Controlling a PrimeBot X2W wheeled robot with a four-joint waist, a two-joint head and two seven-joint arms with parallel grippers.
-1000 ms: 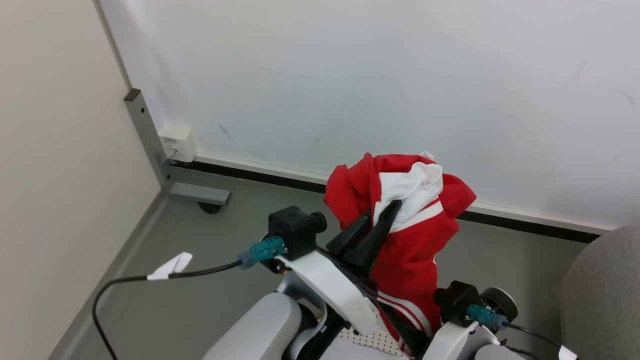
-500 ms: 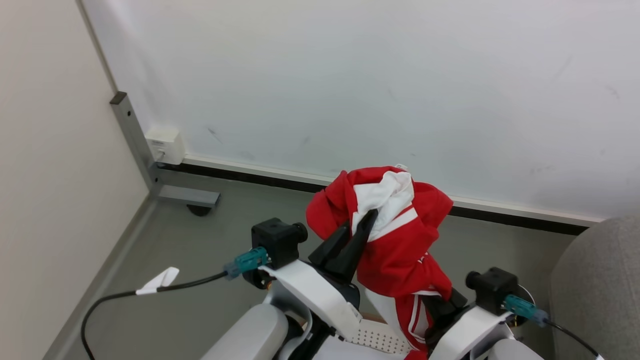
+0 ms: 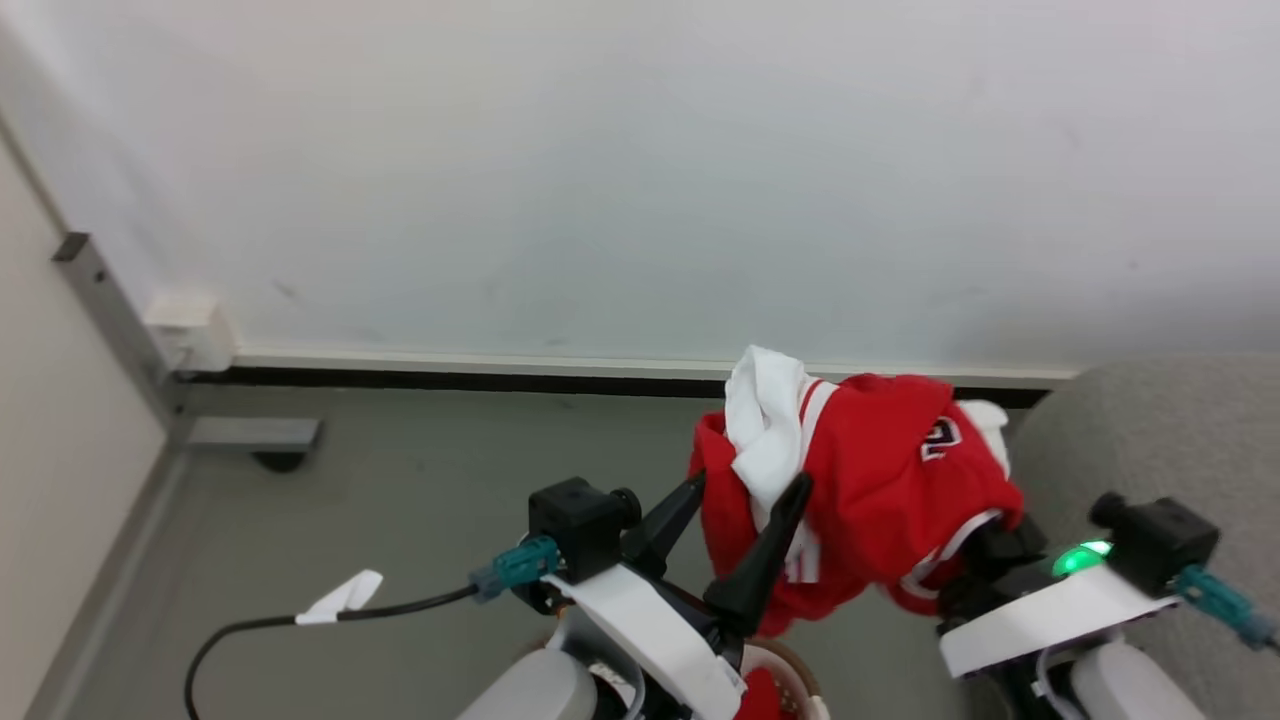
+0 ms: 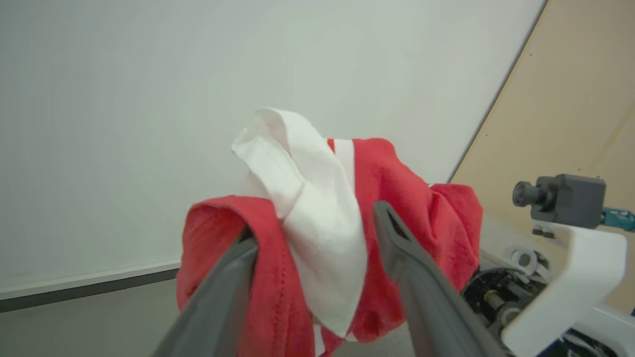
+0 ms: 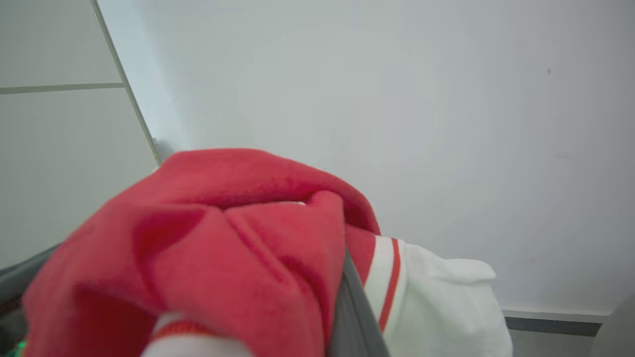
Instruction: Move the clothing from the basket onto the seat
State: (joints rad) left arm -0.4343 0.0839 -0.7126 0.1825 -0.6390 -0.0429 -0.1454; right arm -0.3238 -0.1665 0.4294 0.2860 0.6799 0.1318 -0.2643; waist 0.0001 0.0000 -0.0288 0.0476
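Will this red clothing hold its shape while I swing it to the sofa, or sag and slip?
Probably floppy: the clothing hangs in loose, drooping folds. Likely light, as it bunches without pulling taut. It may slip: the fingers of the left gripper stand apart, cloth only draped between them.

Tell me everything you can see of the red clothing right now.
The clothing is a bunched red knit bundle with white panels, red-and-white striped trim and a navy, white-outlined letter patch. It hangs in the air, draped across the open left gripper and covering the right gripper, beside the grey seat.
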